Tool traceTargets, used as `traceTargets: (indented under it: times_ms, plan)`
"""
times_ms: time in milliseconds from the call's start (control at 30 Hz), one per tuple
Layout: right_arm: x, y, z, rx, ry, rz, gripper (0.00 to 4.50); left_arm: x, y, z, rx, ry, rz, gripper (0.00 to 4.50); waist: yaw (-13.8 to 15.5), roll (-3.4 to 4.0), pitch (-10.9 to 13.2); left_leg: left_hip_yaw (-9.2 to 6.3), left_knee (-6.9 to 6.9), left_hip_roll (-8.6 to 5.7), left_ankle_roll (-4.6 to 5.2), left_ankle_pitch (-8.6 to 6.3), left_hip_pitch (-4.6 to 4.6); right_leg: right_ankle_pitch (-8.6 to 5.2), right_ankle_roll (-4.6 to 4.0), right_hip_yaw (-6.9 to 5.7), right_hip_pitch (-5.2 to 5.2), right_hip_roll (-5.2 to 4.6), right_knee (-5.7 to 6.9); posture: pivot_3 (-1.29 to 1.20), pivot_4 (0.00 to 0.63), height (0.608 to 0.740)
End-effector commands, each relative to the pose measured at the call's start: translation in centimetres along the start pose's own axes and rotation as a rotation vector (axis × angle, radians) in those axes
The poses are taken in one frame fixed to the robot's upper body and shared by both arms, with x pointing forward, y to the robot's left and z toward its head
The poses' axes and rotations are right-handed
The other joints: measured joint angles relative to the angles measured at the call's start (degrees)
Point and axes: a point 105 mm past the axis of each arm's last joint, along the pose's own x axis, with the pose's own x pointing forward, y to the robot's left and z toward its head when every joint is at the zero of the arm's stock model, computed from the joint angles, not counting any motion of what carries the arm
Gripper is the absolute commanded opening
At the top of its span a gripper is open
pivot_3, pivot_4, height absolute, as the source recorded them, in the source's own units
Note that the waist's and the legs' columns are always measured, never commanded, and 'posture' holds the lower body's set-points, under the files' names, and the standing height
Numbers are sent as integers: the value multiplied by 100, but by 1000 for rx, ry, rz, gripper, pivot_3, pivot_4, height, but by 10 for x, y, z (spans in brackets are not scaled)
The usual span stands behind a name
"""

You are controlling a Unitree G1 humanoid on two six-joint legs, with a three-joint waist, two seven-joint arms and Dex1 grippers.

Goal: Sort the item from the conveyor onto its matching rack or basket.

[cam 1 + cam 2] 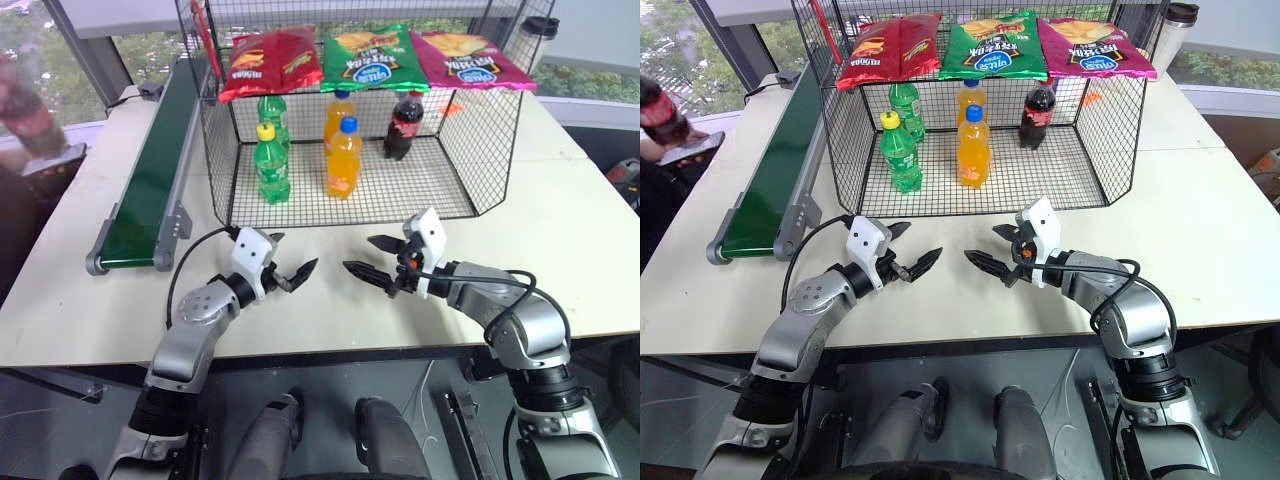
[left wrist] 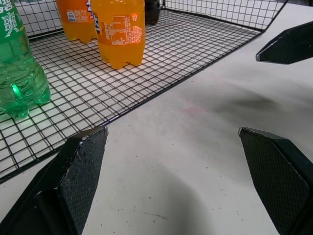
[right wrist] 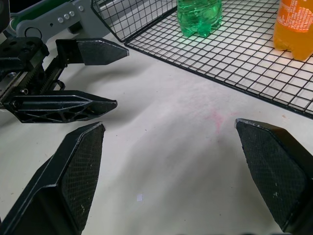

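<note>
cage [image 1: 210, 150] front open | bottles [image 1: 343, 160] stand inside | table [image 1: 330, 300] before it bare

Pale beige worktop [image 1: 560, 230] carries everything. Two green plastic soda bottles [image 1: 271, 163], one with a yellow cap in front, the other behind it. Two orange plastic soda bottles [image 1: 343, 158] with blue caps, one behind the other. Three chip bags lie in a row above them: red [image 1: 270, 62], green [image 1: 371, 58], magenta [image 1: 468, 58]. Grey lidded tumbler [image 1: 1178, 22] far right, beside the window.
</note>
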Motion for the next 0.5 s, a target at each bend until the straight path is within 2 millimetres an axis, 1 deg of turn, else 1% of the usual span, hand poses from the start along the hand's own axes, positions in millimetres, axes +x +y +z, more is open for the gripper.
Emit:
traceTargets:
  times_ms: [33,500]
  plan:
    - [-2,7,11,-34,-41,17,4390,-3,1,14,12,-61,-3,4500,1,0,0,0,0,0,0,0,0,0,0,0,0,0,0,0,150,738]
    - [-2,8,10,-34,-39,21,4390,-5,2,10,12,-44,16,4500,0,0,0,-1,0,0,0,0,0,0,0,0,0,-1,-1,0,150,738]
